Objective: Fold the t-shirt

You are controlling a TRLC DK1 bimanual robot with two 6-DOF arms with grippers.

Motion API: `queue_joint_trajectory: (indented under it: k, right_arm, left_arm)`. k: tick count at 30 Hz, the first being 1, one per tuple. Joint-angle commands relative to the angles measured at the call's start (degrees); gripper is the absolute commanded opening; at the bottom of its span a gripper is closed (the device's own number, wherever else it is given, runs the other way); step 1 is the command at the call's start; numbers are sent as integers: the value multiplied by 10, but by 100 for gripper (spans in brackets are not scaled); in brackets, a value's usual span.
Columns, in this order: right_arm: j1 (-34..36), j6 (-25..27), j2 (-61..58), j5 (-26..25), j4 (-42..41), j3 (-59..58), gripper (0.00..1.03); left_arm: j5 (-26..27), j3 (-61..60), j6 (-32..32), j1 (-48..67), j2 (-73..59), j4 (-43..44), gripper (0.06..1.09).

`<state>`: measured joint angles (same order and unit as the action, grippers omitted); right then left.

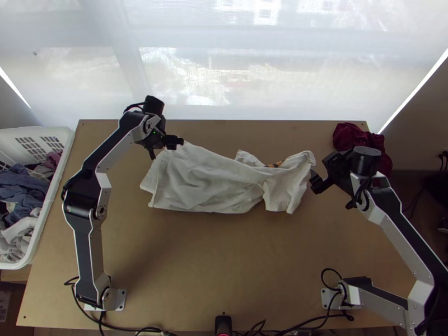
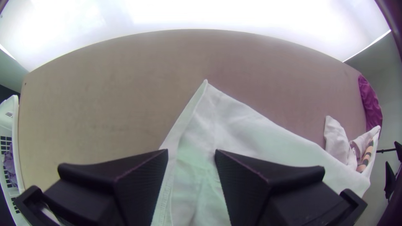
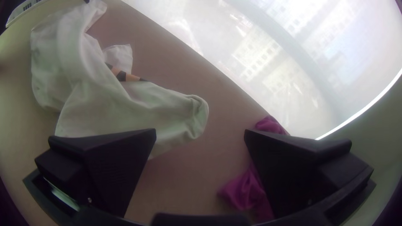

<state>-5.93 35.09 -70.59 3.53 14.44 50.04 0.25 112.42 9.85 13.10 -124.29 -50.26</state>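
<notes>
T-shirt (image 1: 210, 182) position relative to left hand (image 1: 167, 148) and right hand (image 1: 320, 172)

The white t-shirt lies on the table (image 1: 213, 257), between the two hands, elongated and rumpled, more bunched toward the right hand. Left hand: fingers apart, located at the garment's left end; in the left wrist view, cloth shows in the gap. Contact cannot be determined. Right hand: fingers apart, located just beside the garment's right end

Indoor robot workspace, home or lab unclear | two arms (image 1: 87, 246) stand mounted at a wooden table (image 1: 224, 263) | a white laundry basket (image 1: 33, 130) holds heaped clothes (image 1: 25, 193) alongside | buildings (image 3: 255, 58) rise beyond a broad, sheer-screened window (image 1: 185, 73)
</notes>
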Motion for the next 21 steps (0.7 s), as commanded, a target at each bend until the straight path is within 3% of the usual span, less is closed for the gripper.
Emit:
queue_joint_trajectory:
  k: [1,7,15,21]
  right_arm:
    - [0,0,11,0,1,-9,98]
    - [3,1,23,0,6,-14,97]
    - [4,1,33,0,16,-14,97]
    - [4,1,35,0,16,-21,97]
  left_arm:
    - [0,10,2,-4,-5,-1,54]
    - [-1,10,4,-5,-11,-3,55]
    - [0,8,13,-5,-11,-15,68]
    - [-1,9,8,-14,4,-15,68]
